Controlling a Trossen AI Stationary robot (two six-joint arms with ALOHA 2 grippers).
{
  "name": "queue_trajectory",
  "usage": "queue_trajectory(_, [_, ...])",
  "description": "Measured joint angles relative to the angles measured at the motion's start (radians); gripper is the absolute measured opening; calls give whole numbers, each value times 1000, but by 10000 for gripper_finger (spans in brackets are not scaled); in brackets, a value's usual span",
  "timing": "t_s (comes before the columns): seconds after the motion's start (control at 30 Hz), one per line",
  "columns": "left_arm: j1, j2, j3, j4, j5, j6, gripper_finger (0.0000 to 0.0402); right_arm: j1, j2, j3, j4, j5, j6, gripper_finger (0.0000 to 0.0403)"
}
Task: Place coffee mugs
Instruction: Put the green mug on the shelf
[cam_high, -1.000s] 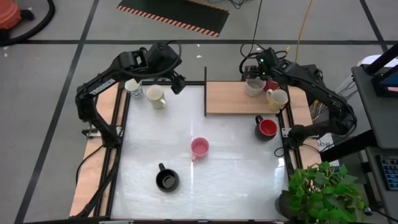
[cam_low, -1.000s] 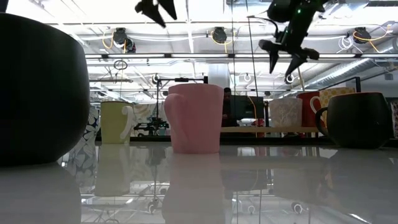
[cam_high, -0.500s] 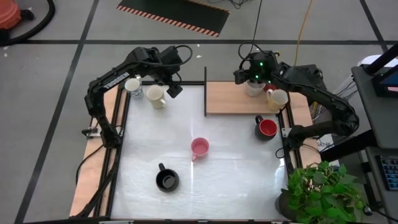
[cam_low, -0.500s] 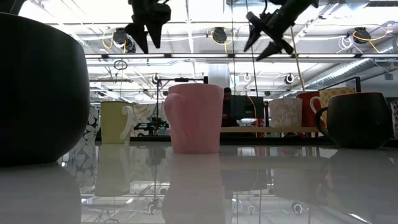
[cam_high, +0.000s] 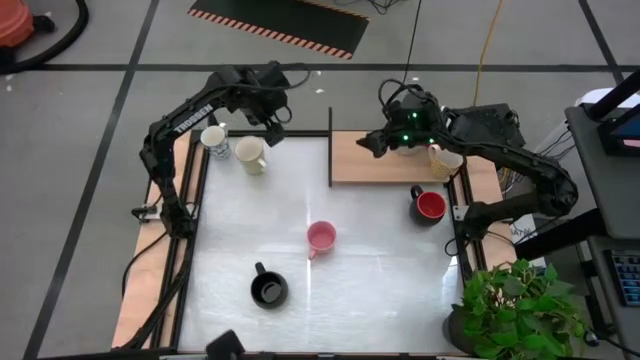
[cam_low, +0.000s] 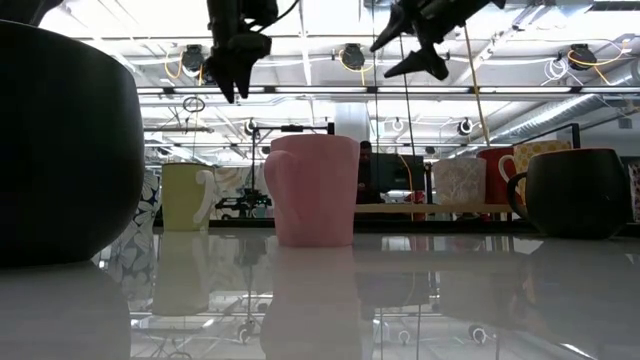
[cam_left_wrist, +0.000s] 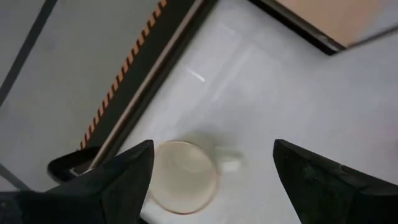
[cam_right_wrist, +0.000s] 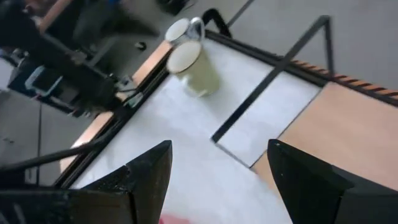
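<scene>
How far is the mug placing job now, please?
Looks done: several mugs stand on the wooden shelf, including a white mug. In hand: nothing; the left end effector hovers open above the cream mug, the right end effector is empty. Left: pink mug, black mug, red-lined mug, cream mug, white blue-patterned mug.

From my seat I count eight coffee mugs (cam_high: 321, 238) in the overhead view: one pink, one black, two cream, one with blue marks, two red, one grey-white. Two arms, one wooden shelf (cam_high: 385, 160), and one potted plant (cam_high: 520, 310).
</scene>
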Motion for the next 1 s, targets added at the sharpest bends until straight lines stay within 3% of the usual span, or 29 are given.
queue_trajectory(0.43, [122, 0, 0, -14, -43, 69, 333, 142, -70, 0, -1, -24, 61, 258])
queue_trajectory(1.0, [61, 0, 0, -10, -42, 0, 333, 163, -141, 0, -11, 38, -94, 258])
